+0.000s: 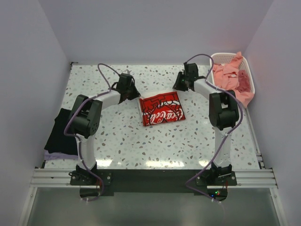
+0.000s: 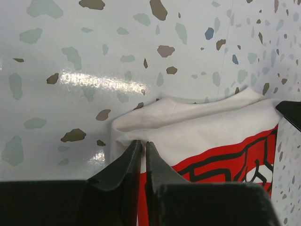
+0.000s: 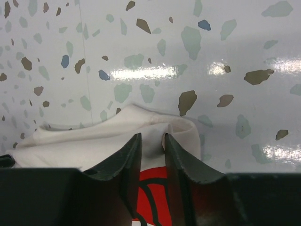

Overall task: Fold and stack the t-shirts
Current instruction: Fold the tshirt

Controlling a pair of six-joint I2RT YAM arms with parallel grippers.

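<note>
The cream-white t-shirt with the red-and-black graphic lies folded in the middle of the table. My left gripper is at its far left corner. In the left wrist view the gripper is shut, pinching the white cloth at the corner. My right gripper is at the far right corner. In the right wrist view the gripper is closing on a raised fold of the white cloth. A black t-shirt lies at the left edge over a pale lavender one.
A white lattice basket stands at the far right with salmon-pink t-shirts heaped in it and hanging over its front rim. Purple walls close in the speckled table on three sides.
</note>
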